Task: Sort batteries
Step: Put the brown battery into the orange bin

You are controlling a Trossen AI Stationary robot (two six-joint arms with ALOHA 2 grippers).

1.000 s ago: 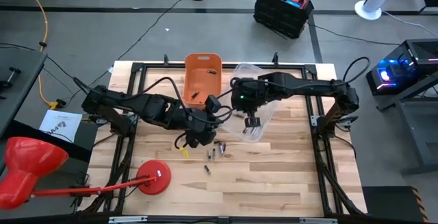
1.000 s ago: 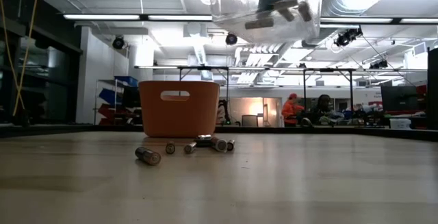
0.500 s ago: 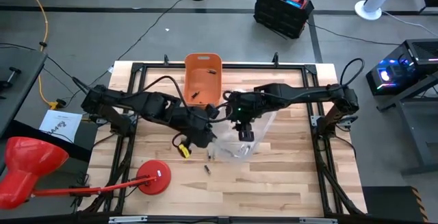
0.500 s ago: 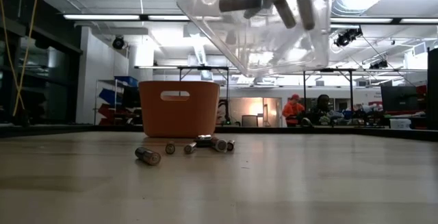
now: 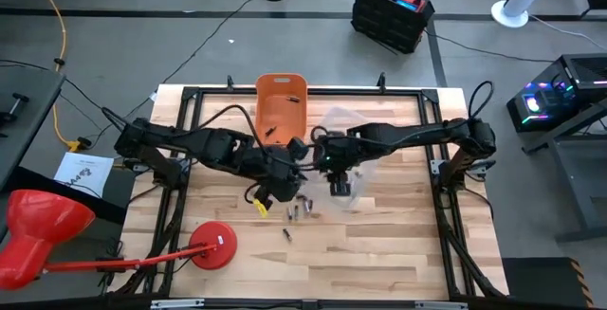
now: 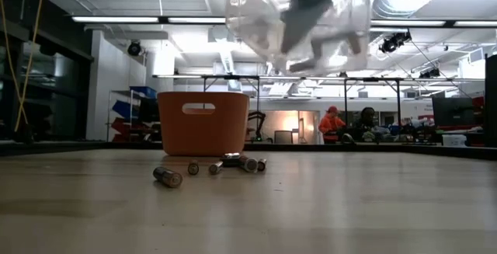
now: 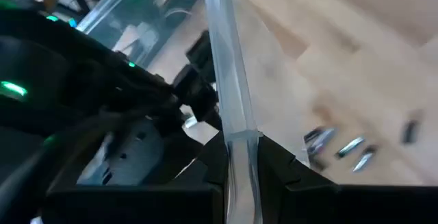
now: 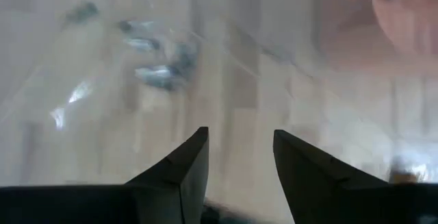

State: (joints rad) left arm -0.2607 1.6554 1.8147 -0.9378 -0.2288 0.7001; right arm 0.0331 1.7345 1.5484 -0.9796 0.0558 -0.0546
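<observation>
clear plastic bin (image 6: 299,13) hangs in the air well above the wooden table (image 5: 379,244), carried at mid-table between both arms. left gripper (image 7: 239,162) is clamped nearly shut on the bin's thin rim; in the left wrist view the clear wall runs straight out from between its fingers, so this one carries the load. right gripper (image 8: 239,162) has its fingers parted with nothing between them, tips pointed down through the blurred clear plastic; in the high view it sits at the bin's mouth or just over it, which i cannot tell. judgement: the right one has let go of something into the bin or is about to reach in, while the left keeps the bin lifted off the table. a few dark cells (image 6: 326,40) show through the bin's floor in the low view, smeared, lying at mixed angles, long axes roughly flat on the bottom; count unclear. the loose batteries (image 5: 299,210) lie on the wood below and just beside the left jaws, a small cluster on their sides. in the low view they form a short row, most end-on or slanted toward the camera, one at the near end of the row lying apart. orange bin (image 5: 281,106) stands upright at the table's far edge, beyond both jaws, with one or two cells inside. sorting looks part done.
</observation>
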